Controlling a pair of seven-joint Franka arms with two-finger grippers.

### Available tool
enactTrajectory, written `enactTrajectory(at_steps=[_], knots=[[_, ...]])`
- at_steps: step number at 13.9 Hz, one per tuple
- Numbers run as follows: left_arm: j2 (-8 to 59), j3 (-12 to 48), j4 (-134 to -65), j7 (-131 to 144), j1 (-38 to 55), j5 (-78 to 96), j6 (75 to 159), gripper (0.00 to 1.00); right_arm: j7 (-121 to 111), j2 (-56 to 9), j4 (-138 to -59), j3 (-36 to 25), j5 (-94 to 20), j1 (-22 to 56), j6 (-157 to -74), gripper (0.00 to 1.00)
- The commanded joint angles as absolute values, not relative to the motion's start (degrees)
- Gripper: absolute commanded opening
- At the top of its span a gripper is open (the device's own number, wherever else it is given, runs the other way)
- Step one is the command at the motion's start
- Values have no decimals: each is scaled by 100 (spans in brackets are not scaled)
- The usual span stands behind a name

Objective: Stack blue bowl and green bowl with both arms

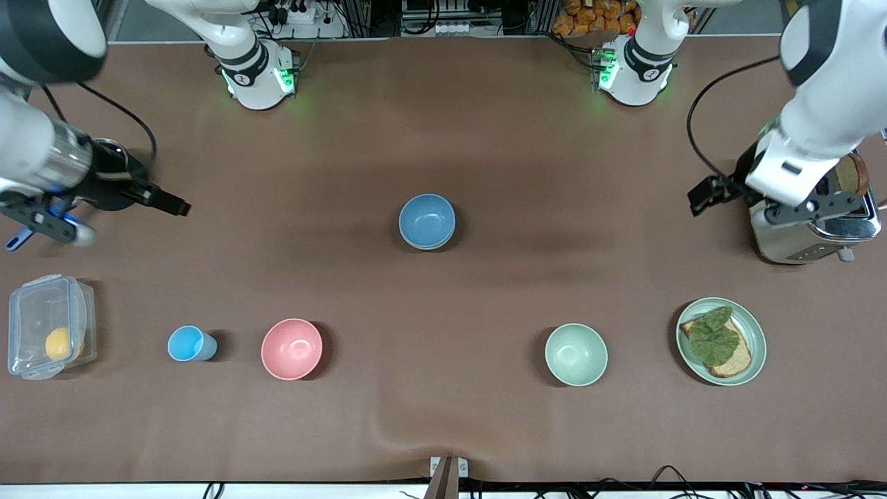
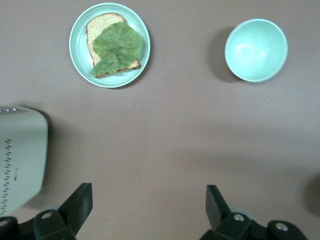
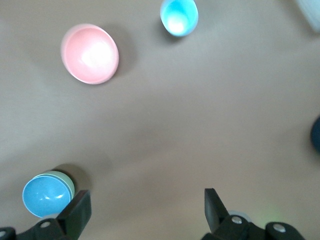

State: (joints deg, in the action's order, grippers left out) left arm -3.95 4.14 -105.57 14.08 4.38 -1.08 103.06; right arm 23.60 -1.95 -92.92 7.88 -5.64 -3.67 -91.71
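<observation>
Second green bowl: alone on the counter, near the front camera, toward the left arm's end, just beside the green plate with bread and a leaf. It is well apart from both tools.

Pink bowl and light-blue cup: side by side in the same near row, toward the right arm's end, well below the right tool's level in the room.

Clear lidded box: at the counter's edge, just under the right tool, something yellow inside.

Blue bowl: mid-counter, between the two tools and well apart from each, nested in a green bowl whose rim peeks out beside it.

Left tool: up in the air beside the toaster, fingers spread wide, holding nothing.

Right tool: raised over the counter's end, fingers spread wide, holding nothing.
</observation>
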Motion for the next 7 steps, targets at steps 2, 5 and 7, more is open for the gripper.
enactTrajectory(at_steps=[2, 5, 7], knots=[[-369, 448, -9977, 651, 466, -44, 9819, 100, 1285, 264, -9659, 826, -414, -589, -9799, 100], [-316, 571, -9572, 203, 466, -263, 9309, 100, 879, 290, -9650, 835, -220, -589, -9888, 100], [-299, 536, -9231, 176, 431, -141, 8958, 100, 879, 360, -9677, 835, -220, -589, -9827, 100]])
